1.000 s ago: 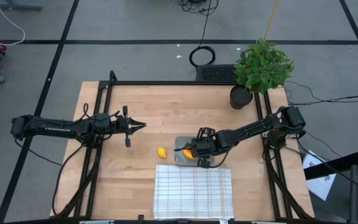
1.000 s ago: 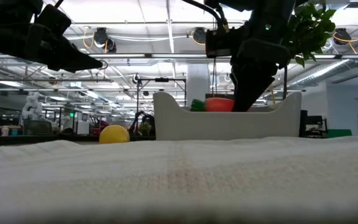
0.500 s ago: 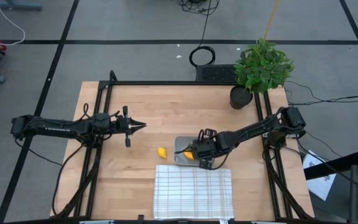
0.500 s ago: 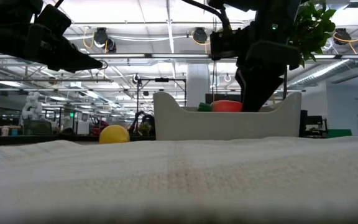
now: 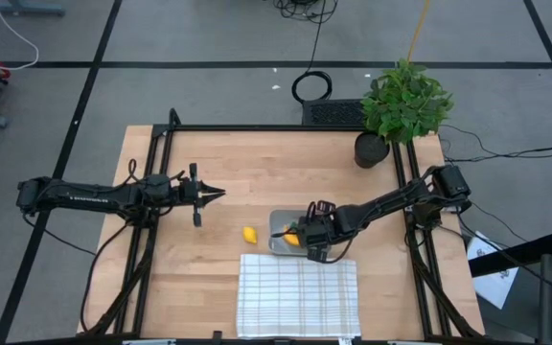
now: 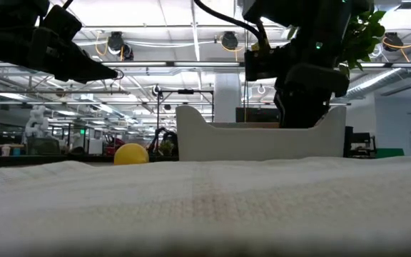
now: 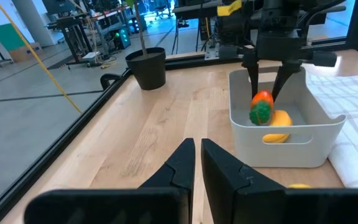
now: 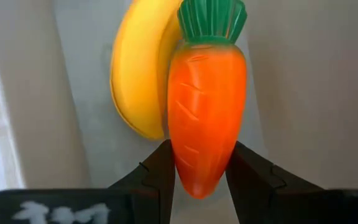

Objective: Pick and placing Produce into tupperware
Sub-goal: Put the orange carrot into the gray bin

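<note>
Right gripper (image 5: 300,235) down inside the tub (image 5: 278,222), jaws pressed on the pointed end of the carrot (image 8: 205,118), one finger (image 8: 160,171) on each flank. Carrot held low between the tub walls, green top pointing away from the wrist. Banana (image 8: 138,74) lying on the tub floor just beside the carrot, touching or nearly touching it along one side. From the left wrist view, carrot (image 7: 261,106) and banana (image 7: 277,119) both within the tub (image 7: 309,134), right gripper (image 7: 271,93) coming down on them from above. In the low view, tub wall (image 6: 248,141) hiding the fruit inside, right arm dipping behind it.

Lemon (image 5: 249,234) alone on the wooden surface (image 5: 247,168), outside the tub, near its left wall and just beyond the far left corner of the checked cloth (image 5: 298,294). Same lemon (image 6: 131,153) seen low, left of the tub. Tub standing at the cloth's far edge.

Left gripper (image 5: 214,194) hovering above the surface, well apart from the tub and lemon, jaws narrow, almost shut on nothing, fingers (image 7: 182,165) pointing toward the tub.

Potted plant (image 5: 402,103) at the far right corner of the surface.
</note>
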`<state>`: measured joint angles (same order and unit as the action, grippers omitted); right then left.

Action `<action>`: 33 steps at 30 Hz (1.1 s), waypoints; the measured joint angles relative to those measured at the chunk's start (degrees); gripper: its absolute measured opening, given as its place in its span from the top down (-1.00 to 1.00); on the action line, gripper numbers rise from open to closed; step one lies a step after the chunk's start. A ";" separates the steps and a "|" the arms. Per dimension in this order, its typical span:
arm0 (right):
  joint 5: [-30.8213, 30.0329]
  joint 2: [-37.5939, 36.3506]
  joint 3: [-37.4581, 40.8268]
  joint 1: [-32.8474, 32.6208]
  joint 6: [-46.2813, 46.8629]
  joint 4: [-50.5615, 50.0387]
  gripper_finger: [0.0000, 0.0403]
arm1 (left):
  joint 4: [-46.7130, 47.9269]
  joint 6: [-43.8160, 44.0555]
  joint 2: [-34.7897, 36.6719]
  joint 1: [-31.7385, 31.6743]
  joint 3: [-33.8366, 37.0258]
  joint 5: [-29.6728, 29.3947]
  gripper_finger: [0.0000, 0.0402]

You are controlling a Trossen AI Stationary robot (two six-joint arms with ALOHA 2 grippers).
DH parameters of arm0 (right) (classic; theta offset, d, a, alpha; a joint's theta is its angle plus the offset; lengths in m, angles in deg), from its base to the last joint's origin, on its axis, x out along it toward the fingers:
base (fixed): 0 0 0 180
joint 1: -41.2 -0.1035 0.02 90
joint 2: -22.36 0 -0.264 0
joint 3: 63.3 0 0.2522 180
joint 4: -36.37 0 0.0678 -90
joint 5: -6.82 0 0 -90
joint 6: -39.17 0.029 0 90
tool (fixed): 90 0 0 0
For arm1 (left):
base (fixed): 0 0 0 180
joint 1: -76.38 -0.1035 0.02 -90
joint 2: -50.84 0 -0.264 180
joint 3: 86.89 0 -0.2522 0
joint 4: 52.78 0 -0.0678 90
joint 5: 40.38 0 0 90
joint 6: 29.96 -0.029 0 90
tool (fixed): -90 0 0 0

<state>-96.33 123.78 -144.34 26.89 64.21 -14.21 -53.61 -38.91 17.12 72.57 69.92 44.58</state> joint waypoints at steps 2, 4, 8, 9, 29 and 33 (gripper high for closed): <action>0.67 -0.02 0.16 0.32 -0.02 0.73 0.46 | 0.00 0.00 -0.02 -0.01 0.00 0.00 0.84; 1.23 -0.02 0.16 0.59 -0.44 1.34 0.46 | -0.03 0.00 0.00 0.00 0.00 0.00 0.84; 2.88 -0.02 0.16 1.24 -2.12 2.21 0.46 | -0.06 0.00 -0.02 0.00 0.00 0.00 0.84; 2.96 -0.02 0.16 1.40 -2.40 2.23 0.46 | -0.04 0.00 -0.02 0.00 0.00 0.00 0.84; 12.01 -0.02 0.18 5.97 -6.59 1.89 0.46 | -0.09 -0.39 -0.02 -0.01 0.00 0.00 0.84; 13.30 -0.02 0.18 7.04 -6.67 1.89 0.46 | -0.09 -0.39 0.00 -0.02 0.00 0.00 0.84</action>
<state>-83.03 123.76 -144.16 33.94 57.54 -12.31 -53.70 -39.30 17.12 72.55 69.92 44.58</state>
